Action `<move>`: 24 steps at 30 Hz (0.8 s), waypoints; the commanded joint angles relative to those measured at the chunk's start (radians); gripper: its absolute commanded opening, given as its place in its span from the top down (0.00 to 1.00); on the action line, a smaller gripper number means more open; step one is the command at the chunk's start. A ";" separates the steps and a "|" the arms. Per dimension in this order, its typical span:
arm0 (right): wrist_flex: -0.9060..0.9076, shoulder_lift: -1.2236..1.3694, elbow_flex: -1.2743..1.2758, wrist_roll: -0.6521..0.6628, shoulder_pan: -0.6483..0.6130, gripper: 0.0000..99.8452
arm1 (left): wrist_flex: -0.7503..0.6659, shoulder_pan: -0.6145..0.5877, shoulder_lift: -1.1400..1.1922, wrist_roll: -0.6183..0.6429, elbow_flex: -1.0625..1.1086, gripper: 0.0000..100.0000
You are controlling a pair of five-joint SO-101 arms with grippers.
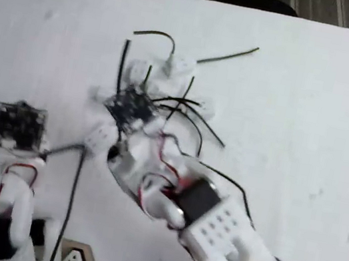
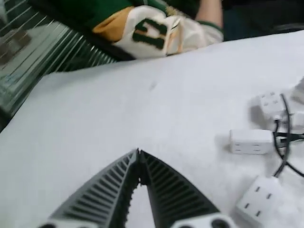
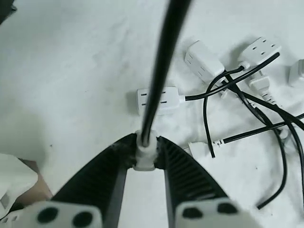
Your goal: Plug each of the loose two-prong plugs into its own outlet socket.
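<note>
White table (image 1: 316, 94) carries tangled black cords (image 1: 228, 56) and outlet sockets (image 2: 251, 141).

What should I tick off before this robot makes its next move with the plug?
1. Plug gripped: ok. The right gripper is shut on the white plug.
2. Prongs straight and facing the socket: cannot tell. They are hidden.
3. Socket free: ok. The nearest socket shows empty slots.
4. Plug lined up: not ok. The plug sits apart from that socket.
5. Cord out of the way: not ok. The plug's black cord crosses in front of the socket in the right wrist view.
6. Other arm clear: ok. The left gripper is shut on nothing over bare table.
</note>
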 commanded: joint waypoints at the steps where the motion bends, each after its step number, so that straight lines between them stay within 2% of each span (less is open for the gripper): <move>1: -0.107 0.124 -0.011 0.003 0.005 0.98 | -0.137 -0.183 -0.001 -0.002 0.133 0.98; 4: -0.193 0.236 -0.011 0.029 0.005 0.98 | -0.189 -0.285 -0.001 0.000 0.245 0.98; 8: -0.334 0.355 -0.011 0.084 -0.018 0.98 | -0.190 -0.343 -0.001 0.000 0.362 0.98; 13: -0.467 0.463 -0.032 0.087 -0.033 0.98 | -0.198 -0.352 -0.002 -0.006 0.445 0.98; 24: -0.472 0.760 -0.290 0.086 -0.042 0.98 | -0.190 -0.259 -0.002 -0.080 0.488 0.98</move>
